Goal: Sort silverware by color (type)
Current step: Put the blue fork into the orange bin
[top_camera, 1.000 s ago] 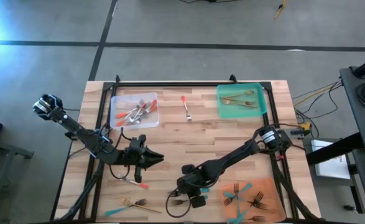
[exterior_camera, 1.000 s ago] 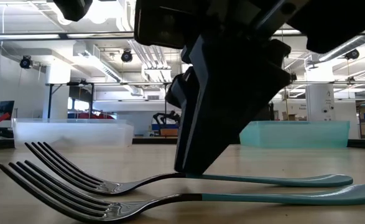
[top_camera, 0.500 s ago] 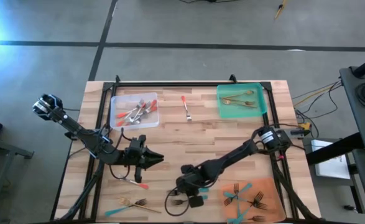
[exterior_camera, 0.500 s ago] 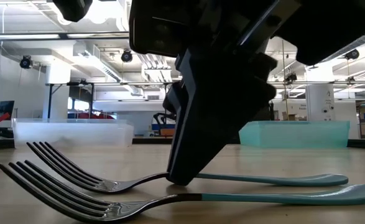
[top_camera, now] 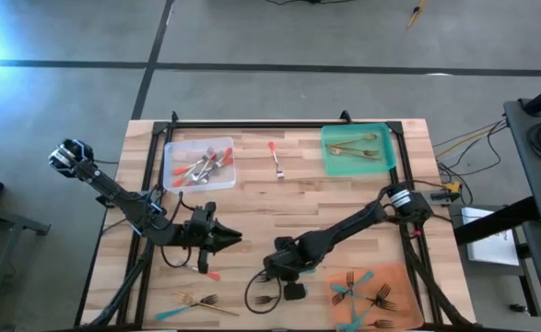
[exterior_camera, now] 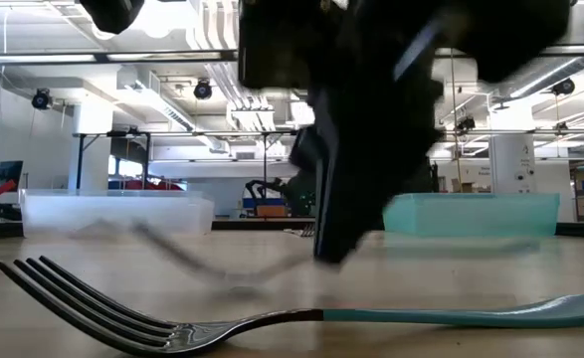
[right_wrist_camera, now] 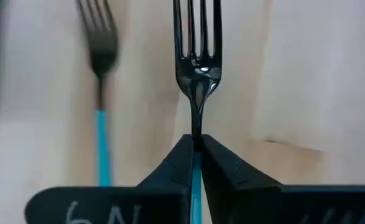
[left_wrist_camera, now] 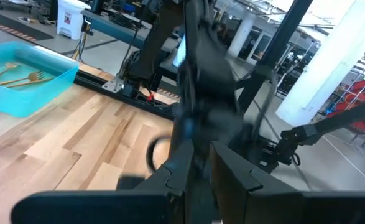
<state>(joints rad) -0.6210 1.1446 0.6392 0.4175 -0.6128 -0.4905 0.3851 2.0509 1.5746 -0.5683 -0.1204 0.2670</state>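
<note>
My right gripper (right_wrist_camera: pixel 196 138) is shut on a teal-handled fork (right_wrist_camera: pixel 198 43) at the near middle of the table (top_camera: pixel 275 275). A second teal-handled fork (exterior_camera: pixel 272 323) lies flat on the wood beside it (right_wrist_camera: pixel 101 93). My left gripper (top_camera: pixel 233 242) hangs level above the table's left half, and nothing shows in it. A red-handled piece (top_camera: pixel 207 270) lies below the left gripper. Another red-handled piece (top_camera: pixel 276 159) lies at the far middle. A gold fork and a teal piece (top_camera: pixel 196 302) lie at the near left. My right gripper pinches the fork between its two fingertips where the teal handle meets the dark neck (right_wrist_camera: pixel 196 142). The fingers slant down from the table's right side and lie along the fork, whose tines point away beyond them. The fork hangs just above the wood, a blur in the low view (exterior_camera: pixel 172 249).
A clear tray (top_camera: pixel 199 164) at the far left holds red-handled pieces. A green tray (top_camera: pixel 358 148) at the far right holds gold ones. An orange tray (top_camera: pixel 376 295) at the near right holds teal forks. A black frame rail (top_camera: pixel 279 126) runs along the far edge.
My right gripper has taken hold of the farther of the two teal forks at its neck and raised it off the table. The nearer teal fork has stayed where it lay.
</note>
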